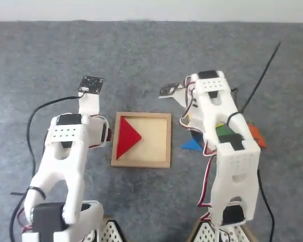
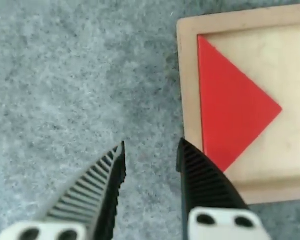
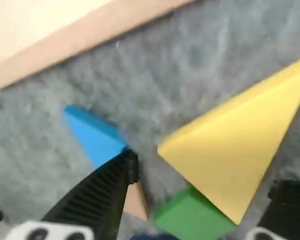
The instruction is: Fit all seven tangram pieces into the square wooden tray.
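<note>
A: Please start at the left of the tray. What is there?

B: The left gripper [image 2: 151,146]. It is just outside the left rim of the tray [image 2: 187,75], above the grey mat [image 1: 141,50]. Its fingers are parted by a moderate gap and they hold nothing.

A: And inside the tray?

B: One piece, the red triangle [image 2: 230,105]. It lies flat, with its long side along the tray's left inner wall and its point toward the tray's middle. The rim is between it and the left gripper, so they are near but apart.

A: What lies to the right of the tray?

B: On the mat, the blue piece [image 3: 92,135] is nearest to the right rim. Farther from the tray are the yellow triangle [image 3: 240,150] and the green piece [image 3: 190,217], close together. Farthest is the orange piece [image 1: 255,133], partly hidden by the arm.

A: And the right gripper?

B: The right gripper [image 3: 207,175] is over these pieces, to the right of the tray. It is wide open and grips nothing. A corner of the yellow triangle and part of the green piece lie in the gap between its fingers. The blue piece is outside the gap, at the tip of one finger. I cannot tell whether the tip touches it.
</note>
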You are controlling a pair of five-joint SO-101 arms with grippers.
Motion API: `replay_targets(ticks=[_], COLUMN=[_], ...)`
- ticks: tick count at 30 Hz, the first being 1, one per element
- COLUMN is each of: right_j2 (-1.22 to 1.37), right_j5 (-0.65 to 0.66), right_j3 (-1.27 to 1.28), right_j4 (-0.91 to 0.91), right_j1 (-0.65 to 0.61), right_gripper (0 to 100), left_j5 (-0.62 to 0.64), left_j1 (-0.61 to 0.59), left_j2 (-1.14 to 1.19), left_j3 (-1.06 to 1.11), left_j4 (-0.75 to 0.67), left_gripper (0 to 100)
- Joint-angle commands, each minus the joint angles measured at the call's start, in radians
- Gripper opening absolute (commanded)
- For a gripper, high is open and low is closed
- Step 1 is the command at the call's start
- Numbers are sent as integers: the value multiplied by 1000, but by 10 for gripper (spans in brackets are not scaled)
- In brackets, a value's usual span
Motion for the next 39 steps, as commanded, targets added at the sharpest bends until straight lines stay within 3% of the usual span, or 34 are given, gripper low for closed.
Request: replay_targets(ticks=[1,12,19,27,39], right_j2=[-111,-71,-65,-65,-105], right_j5=[-28,-127,-84,-81,-89], right_j3=[64,69,101,101,98], right_j4=[-108,-203,-208,-211,-188], right_j1=[-31,-2,25,35,31], right_gripper=[391,387,382,232,227], left_j5=[8,8,8,5,3], left_j1=[6,6,6,6,6], left_j2=[-26,-29,-28,-29,-31], left_j3=[-2,13,13,13,13], left_j4=[-21,-37,-37,-34,-34], left_gripper=[160,160,160,160,160])
